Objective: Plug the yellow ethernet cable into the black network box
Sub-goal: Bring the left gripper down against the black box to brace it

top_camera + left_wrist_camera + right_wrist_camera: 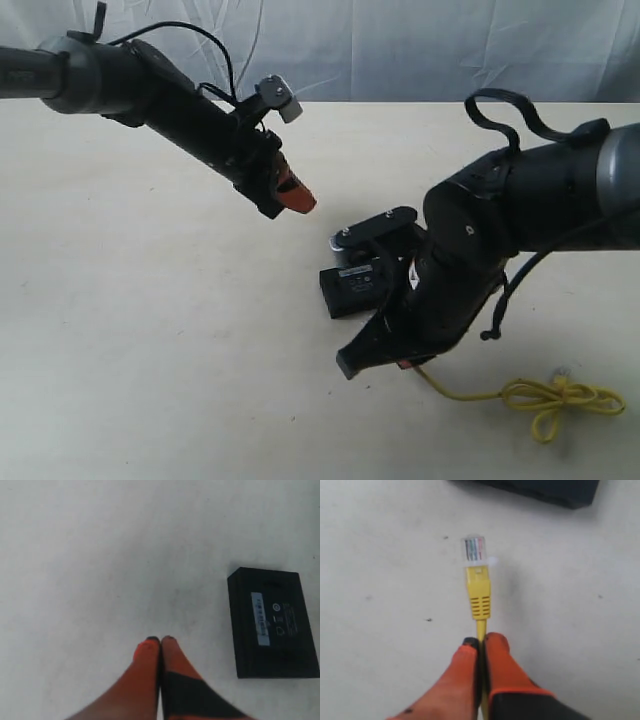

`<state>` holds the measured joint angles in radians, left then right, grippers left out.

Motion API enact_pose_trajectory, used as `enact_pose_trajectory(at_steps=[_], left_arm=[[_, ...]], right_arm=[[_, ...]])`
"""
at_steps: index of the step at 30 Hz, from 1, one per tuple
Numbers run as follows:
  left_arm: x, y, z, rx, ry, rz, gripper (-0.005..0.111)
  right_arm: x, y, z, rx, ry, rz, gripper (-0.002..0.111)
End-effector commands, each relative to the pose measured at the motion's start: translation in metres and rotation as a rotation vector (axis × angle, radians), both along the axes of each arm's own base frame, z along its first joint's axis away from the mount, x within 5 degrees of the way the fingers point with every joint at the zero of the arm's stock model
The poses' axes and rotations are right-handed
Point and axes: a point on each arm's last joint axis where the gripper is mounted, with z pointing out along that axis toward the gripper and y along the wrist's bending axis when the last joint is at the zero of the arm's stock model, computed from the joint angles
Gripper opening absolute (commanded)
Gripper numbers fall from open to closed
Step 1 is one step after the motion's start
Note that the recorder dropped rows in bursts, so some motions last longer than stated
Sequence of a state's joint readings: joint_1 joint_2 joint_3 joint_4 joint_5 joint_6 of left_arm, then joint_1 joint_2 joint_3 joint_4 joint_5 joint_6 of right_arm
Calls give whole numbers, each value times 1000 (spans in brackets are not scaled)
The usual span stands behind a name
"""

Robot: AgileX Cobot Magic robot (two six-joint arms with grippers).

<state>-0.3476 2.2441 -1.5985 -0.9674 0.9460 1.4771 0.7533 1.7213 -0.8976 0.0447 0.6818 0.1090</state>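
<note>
The black network box (352, 289) lies flat on the table, partly hidden by the right arm; its labelled top shows in the left wrist view (272, 622), and only its near edge (540, 490) shows in the right wrist view. My right gripper (481, 641) is shut on the yellow ethernet cable (480, 597) just behind its clear plug (474, 549), which points toward the box from a short gap away. The rest of the cable trails to a knotted loop (560, 398). My left gripper (160, 640) (297, 196) is shut on nothing and hovers above the table, left of the box.
The pale table (150, 330) runs to a white cloth backdrop (400, 45). The bulky right arm (480, 250) hangs over the box and the table just right of it. The right arm's small grey and black camera mount (362, 235) shows right behind the box.
</note>
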Motion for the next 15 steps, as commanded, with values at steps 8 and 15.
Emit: enact_pose_trajectory(at_steps=[8,15], left_arm=[[-12,-19,-20,-66,45,-184,0],[-17,-20,-36,-74,115,-211,0]], right_arm=[[11,21,-16,-33,-56,2,-1],[16,19,-16,-72,-109,35,-1]])
